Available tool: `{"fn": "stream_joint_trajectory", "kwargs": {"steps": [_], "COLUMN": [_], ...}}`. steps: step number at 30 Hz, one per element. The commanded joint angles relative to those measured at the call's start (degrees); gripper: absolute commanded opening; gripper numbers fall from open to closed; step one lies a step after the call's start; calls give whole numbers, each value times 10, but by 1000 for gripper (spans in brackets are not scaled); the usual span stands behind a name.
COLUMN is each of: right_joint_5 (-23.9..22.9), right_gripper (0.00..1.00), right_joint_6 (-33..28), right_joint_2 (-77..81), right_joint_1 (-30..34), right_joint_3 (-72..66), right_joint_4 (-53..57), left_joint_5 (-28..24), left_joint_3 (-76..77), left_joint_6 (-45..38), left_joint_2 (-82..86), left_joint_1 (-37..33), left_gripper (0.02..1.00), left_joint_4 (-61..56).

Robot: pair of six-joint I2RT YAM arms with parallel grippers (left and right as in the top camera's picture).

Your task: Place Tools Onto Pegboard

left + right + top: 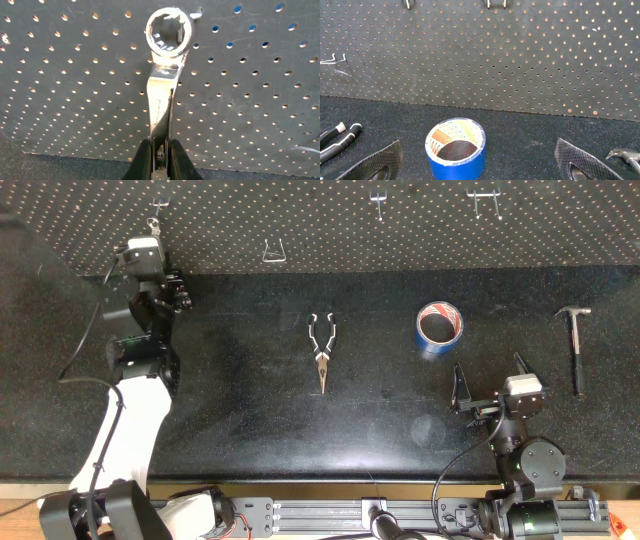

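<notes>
My left gripper (160,159) is raised against the pegboard (75,90) at the far left and is shut on the handle of a steel ring wrench (162,85). The wrench stands upright with its ring end close beside a small metal hook (196,15); I cannot tell if it is on the hook. In the top view the left gripper (152,238) is just below that hook (160,200). My right gripper (488,376) rests open low over the mat, on the near side of the blue tape roll (456,149). Pliers (321,348) lie mid-table and a hammer (575,345) lies at the right.
More hooks hang on the pegboard: a wire loop (273,252), a single hook (377,200) and a double hook (484,200). The black mat (240,400) has free room between the pliers and the left arm.
</notes>
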State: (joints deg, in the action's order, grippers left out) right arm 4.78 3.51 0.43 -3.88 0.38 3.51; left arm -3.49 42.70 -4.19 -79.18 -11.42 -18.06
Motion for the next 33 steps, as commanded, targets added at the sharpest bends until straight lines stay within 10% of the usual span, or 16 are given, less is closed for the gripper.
{"fn": "stream_joint_trajectory", "kwargs": {"steps": [1,4,6,22,27,33], "right_joint_5": [1,1,1,2,1,1], "right_gripper": [1000,998,998,1000,998,998], "right_joint_6": [-10,-10,-10,-10,-10,-10], "right_joint_2": [-4,-4,-4,-4,-4,-4], "right_joint_1": [-4,-4,-4,-4,-4,-4], "right_joint_3": [-2,-2,-2,-2,-2,-2], "right_joint_4": [3,3,3,3,3,3], "left_joint_5": [-2,-15,-15,16,-112,-2], "left_joint_3": [19,19,19,19,19,19], "left_joint_6": [5,5,5,6,91,246], "left_joint_2": [-10,-10,-4,399,395,356], "left_joint_1": [-1,-1,-1,-2,4,197], "left_gripper": [58,452,969,996,996,996], "left_joint_4": [-25,-30,-25,397,553,680]}}
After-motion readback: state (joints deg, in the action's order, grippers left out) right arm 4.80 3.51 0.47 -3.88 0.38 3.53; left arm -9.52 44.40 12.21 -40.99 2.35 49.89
